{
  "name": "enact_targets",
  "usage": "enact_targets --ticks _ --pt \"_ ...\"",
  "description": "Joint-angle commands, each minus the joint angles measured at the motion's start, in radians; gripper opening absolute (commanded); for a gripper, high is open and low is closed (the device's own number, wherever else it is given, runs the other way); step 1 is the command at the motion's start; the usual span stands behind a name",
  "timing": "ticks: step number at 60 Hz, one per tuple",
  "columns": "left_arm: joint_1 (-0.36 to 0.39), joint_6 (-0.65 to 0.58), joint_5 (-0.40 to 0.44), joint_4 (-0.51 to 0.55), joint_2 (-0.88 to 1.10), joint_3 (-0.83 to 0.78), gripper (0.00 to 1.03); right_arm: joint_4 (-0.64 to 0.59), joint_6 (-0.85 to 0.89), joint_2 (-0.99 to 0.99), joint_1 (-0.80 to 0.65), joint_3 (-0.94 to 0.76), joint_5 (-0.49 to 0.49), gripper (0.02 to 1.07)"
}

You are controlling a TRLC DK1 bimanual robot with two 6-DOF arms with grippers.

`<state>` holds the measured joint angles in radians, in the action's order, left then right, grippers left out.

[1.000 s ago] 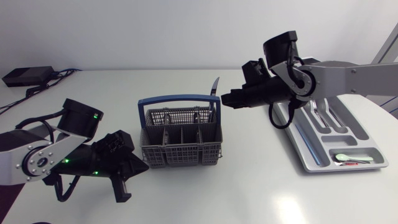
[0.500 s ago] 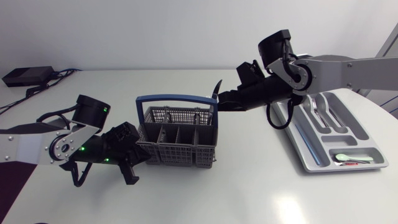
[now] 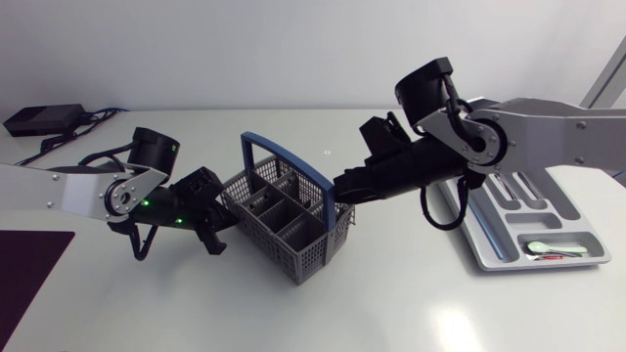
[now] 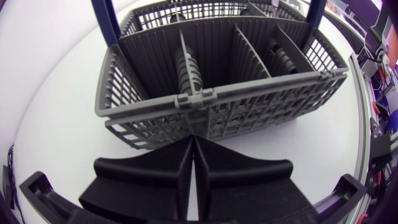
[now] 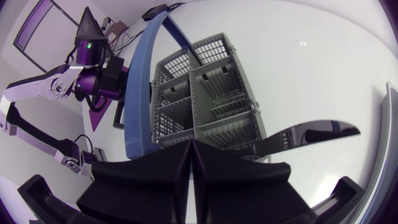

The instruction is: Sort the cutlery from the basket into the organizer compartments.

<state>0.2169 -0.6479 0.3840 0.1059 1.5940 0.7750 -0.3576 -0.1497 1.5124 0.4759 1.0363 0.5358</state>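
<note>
Basket (image 3: 309, 258) against closed left pincer (image 3: 219, 238); right pincer (image 3: 340, 189) clamps black utensil (image 5: 311, 132); organizer (image 3: 487, 256) holds cutlery (image 3: 559, 248).

The basket (image 3: 303, 256) sits mid-counter (image 3: 411, 293). The organizer (image 3: 486, 249) lies well apart at its 3 o'clock, with cutlery (image 3: 505, 176) in it. The jaws of the left arm (image 3: 68, 191) meet the basket's wall at 9 o'clock. The jaws of the right arm (image 3: 548, 122), at the basket's 3 o'clock, pinch a utensil (image 5: 311, 132).

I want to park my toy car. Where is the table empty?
The table is bare in front of the basket, and between basket and organizer toward the near edge. It is crowded beside the basket, where the left gripper and right gripper sit.
</note>
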Motion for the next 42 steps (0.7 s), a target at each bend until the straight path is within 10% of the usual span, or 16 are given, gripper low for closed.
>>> enact_targets --ticks 1,7,13,42 --pt "-0.007 -0.001 0.006 -0.011 0.034 0.043 0.04 -0.021 0.006 -0.035 0.013 -0.03 0.004 0.07" --pt "-0.005 0.001 0.006 -0.008 0.038 0.043 0.04 -0.027 0.022 -0.106 0.013 -0.056 -0.069 0.09" --pt "-0.007 0.001 0.01 -0.002 0.003 0.018 0.04 -0.034 0.039 -0.192 0.003 -0.107 -0.114 0.33" --pt "0.075 0.022 0.016 0.183 -0.319 -0.046 0.08 -0.011 0.182 -0.313 -0.158 -0.272 -0.099 0.53"
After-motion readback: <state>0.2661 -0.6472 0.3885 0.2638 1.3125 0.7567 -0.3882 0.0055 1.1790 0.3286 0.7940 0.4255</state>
